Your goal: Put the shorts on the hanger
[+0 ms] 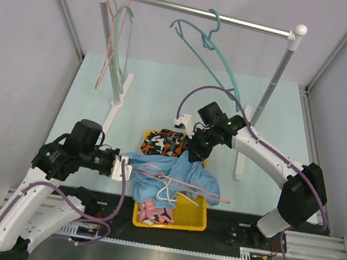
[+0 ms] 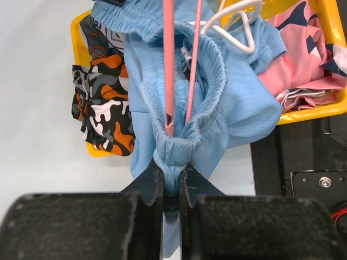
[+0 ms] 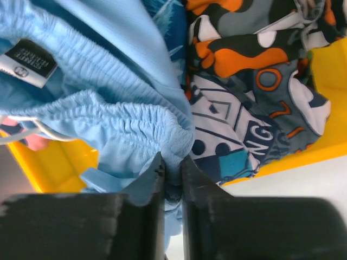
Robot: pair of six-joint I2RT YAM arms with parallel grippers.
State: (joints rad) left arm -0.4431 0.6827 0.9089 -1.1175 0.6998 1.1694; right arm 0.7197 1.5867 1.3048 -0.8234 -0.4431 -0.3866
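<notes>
The light blue shorts (image 1: pixel 189 175) are spread over the yellow bin, stretched between my two grippers. My left gripper (image 1: pixel 127 169) is shut on one end of the elastic waistband (image 2: pixel 176 149). My right gripper (image 1: pixel 191 151) is shut on the opposite end of the waistband (image 3: pixel 176 146). The thin pink hanger (image 2: pixel 168 65) lies with two of its bars running into the open waist, ending just ahead of the left gripper (image 2: pixel 171 181). In the top view the hanger (image 1: pixel 154 174) shows as a pink line across the shorts. Fabric fills the gap at the right gripper (image 3: pixel 172 170).
The yellow bin (image 1: pixel 193 223) holds an orange-black-white patterned garment (image 1: pixel 165 142) and a pink garment (image 1: pixel 156 214). Behind stands a clothes rack (image 1: pixel 198 11) with a teal hanger (image 1: pixel 219 53) and pink and green hangers (image 1: pixel 117 49) at its left end.
</notes>
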